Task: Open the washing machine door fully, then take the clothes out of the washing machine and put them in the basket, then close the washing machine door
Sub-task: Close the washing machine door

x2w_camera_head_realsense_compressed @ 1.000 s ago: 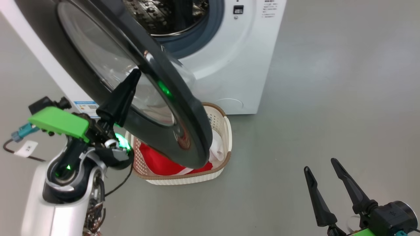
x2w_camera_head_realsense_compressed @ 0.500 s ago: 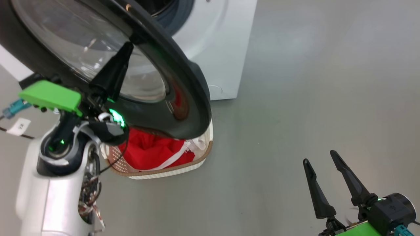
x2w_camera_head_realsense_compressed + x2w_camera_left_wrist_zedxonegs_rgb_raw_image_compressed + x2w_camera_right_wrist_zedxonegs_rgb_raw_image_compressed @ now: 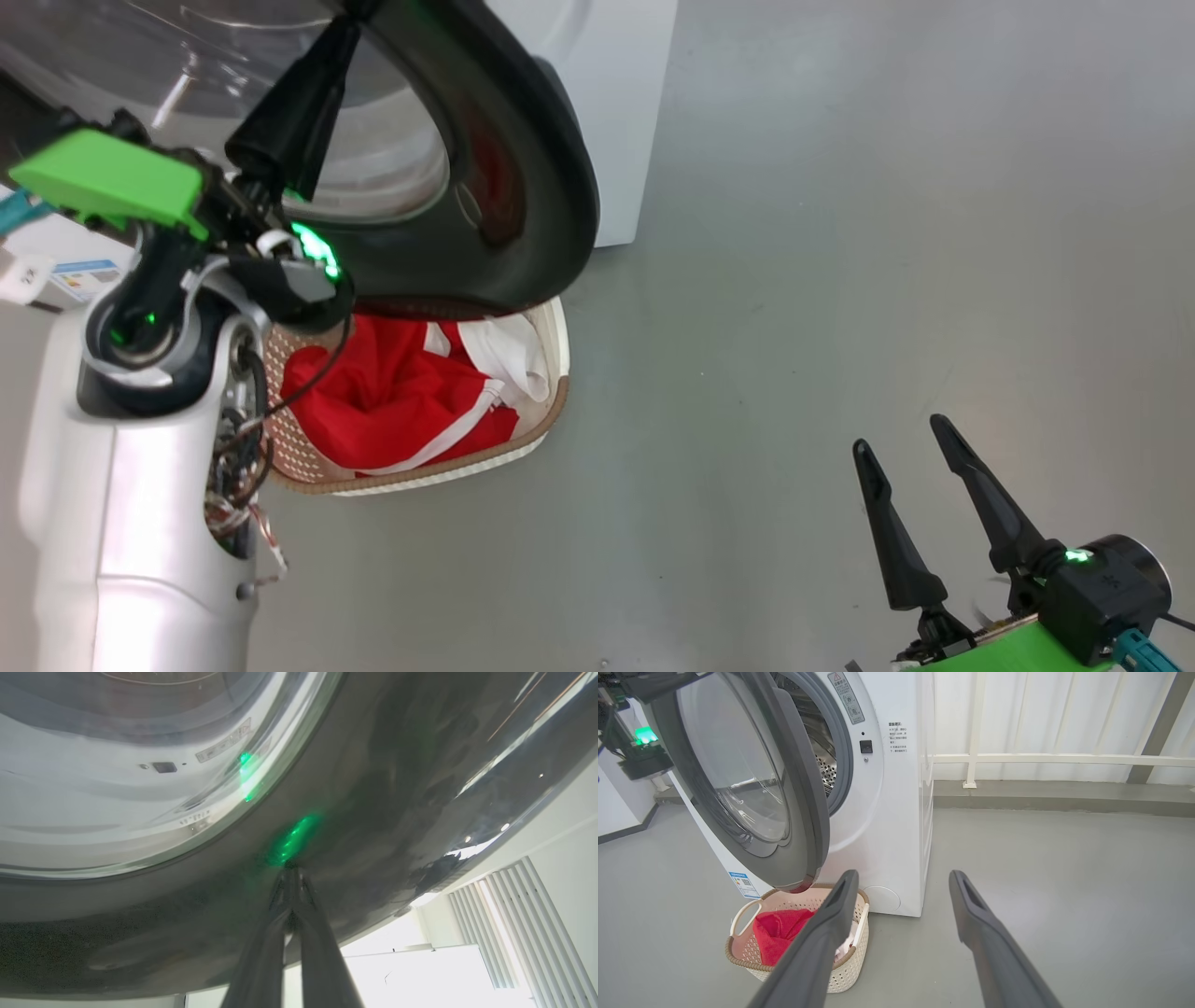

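Left tool, shut and empty, leans its tips on the door; they may skid off its glossy rim. Right tool gapes, empty.

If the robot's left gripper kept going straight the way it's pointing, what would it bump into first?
The washing machine door. The left gripper, fingers shut, points right at the door's glossy black rim, and its tips seem to be touching it.
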`<state>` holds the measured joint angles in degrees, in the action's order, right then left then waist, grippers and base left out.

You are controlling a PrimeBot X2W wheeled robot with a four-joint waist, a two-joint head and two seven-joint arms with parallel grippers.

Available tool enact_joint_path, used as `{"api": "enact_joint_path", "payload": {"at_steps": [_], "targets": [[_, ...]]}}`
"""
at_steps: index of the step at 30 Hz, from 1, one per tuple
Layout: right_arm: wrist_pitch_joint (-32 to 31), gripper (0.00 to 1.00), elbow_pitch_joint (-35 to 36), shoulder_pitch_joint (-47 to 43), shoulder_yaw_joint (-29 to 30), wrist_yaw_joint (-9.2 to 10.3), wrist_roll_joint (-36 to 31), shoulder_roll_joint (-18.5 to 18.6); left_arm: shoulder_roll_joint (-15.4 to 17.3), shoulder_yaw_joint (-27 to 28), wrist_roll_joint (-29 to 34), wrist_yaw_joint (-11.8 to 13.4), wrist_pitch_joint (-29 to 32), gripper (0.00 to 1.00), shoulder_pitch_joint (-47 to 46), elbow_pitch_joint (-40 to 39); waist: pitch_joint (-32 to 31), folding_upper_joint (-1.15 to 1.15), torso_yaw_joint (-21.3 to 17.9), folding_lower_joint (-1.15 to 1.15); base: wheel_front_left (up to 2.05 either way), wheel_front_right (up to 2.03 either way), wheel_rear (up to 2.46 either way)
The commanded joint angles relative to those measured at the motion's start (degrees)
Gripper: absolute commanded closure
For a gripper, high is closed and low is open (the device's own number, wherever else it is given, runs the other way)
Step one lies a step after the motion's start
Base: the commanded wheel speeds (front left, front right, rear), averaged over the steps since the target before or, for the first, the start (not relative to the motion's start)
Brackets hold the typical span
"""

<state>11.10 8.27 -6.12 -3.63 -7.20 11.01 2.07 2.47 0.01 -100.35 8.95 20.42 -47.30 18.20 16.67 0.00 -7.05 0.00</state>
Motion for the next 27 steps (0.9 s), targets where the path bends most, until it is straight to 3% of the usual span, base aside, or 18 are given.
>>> {"api": "enact_joint_path", "payload": {"at_steps": [1,27], "targets": [[0.6,0.0,1.1,1.7,-1.5,-0.29,0.5,0.8,1.5,1.2,0.4,-1.1,0.4,1.0,-2.5,-1.2,0.4,0.0,-0.5,0.0,0.0,0.0,0.0],[2.0,0.0,-0.6,3.3,-3.0,-0.29,1.5,0.8,2.5,1.4,1.9,-2.7,0.0,1.0,-11.8,4.7,3.9,0.0,-5.2,0.0,0.0,0.0,0.0]]}}
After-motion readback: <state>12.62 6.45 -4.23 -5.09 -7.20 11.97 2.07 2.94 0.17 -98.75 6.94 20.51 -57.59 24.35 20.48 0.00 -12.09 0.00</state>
